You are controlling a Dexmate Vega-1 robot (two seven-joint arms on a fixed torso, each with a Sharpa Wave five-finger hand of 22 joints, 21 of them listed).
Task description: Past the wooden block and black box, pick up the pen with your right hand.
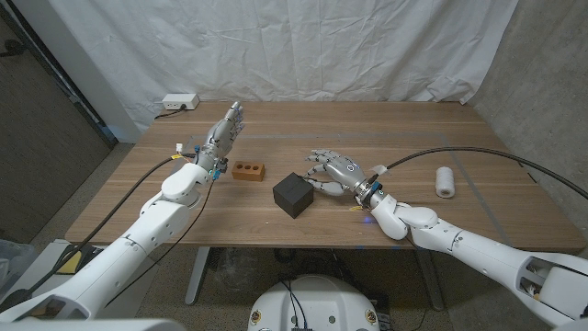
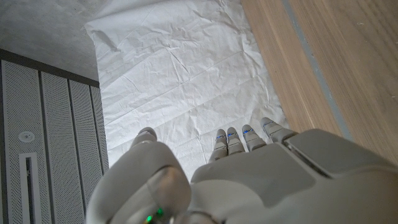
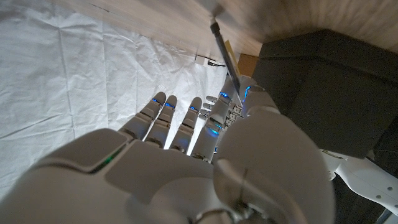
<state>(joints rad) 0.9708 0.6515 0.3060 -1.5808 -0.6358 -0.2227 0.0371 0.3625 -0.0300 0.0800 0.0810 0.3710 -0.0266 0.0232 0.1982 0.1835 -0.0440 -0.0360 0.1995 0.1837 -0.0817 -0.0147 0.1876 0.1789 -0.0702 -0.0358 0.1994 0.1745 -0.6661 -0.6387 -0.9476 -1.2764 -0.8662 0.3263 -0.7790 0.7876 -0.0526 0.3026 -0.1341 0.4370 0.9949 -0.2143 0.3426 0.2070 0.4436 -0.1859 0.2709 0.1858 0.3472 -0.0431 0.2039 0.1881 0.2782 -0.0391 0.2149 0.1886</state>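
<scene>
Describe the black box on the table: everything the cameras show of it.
The black box is a plain matte cube with sharp edges and no visible markings, lid or seam; its material cannot be told. It sits flat on the wooden table near the middle, turned so a corner faces the robot. The wooden block lies apart from it, on the robot's left side. The right hand hovers close beside it; contact cannot be judged. In the right wrist view it looms dark beside the fingers.
</scene>
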